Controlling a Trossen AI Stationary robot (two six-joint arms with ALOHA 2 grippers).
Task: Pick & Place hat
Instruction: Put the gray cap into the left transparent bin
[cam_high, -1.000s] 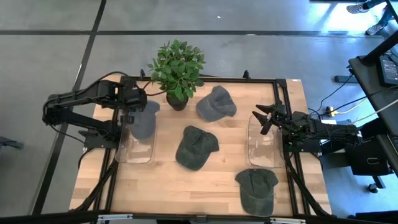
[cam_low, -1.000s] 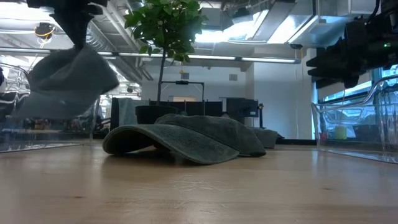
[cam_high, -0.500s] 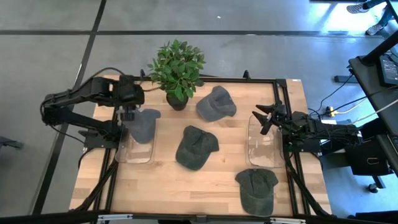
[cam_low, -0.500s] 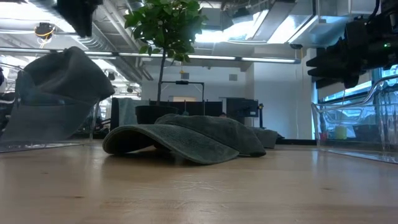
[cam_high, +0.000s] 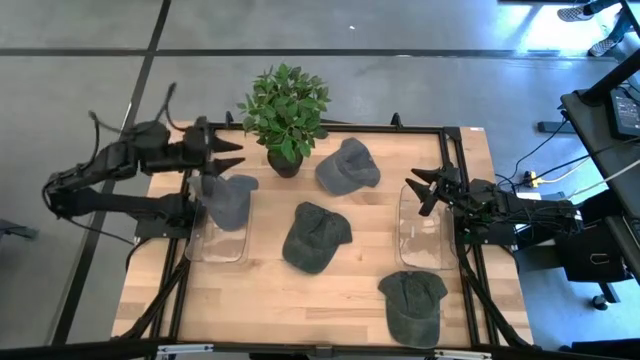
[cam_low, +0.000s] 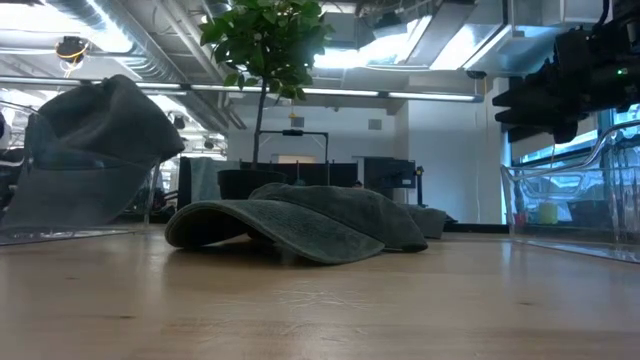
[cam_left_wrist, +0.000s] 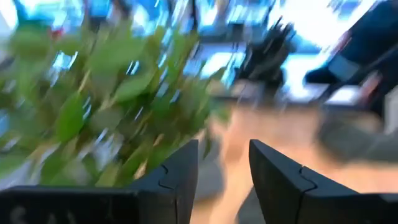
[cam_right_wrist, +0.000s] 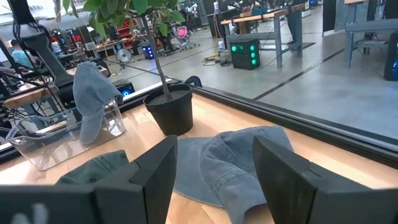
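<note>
A grey hat (cam_high: 228, 198) stands in the far end of the left clear bin (cam_high: 215, 245), leaning on its wall; it also shows in the low view (cam_low: 95, 150) and the right wrist view (cam_right_wrist: 93, 102). My left gripper (cam_high: 238, 155) is open and empty just beyond the hat, level, pointing toward the potted plant (cam_high: 285, 110); its fingers stand apart in the left wrist view (cam_left_wrist: 224, 174). My right gripper (cam_high: 418, 192) is open and empty above the right clear bin (cam_high: 428, 240); it also shows in its wrist view (cam_right_wrist: 214, 180).
Three more hats lie on the wooden table: a blue-grey one (cam_high: 347, 165) at the far middle, a dark green one (cam_high: 315, 237) in the centre, and a dark green one (cam_high: 412, 305) near the front right. The plant's pot (cam_high: 284, 162) stands between the left bin and the blue-grey hat.
My left gripper has let go of the grey hat, which has dropped from the air into the left bin and leans there. The gripper has then risen and tipped up from pointing down to level.
</note>
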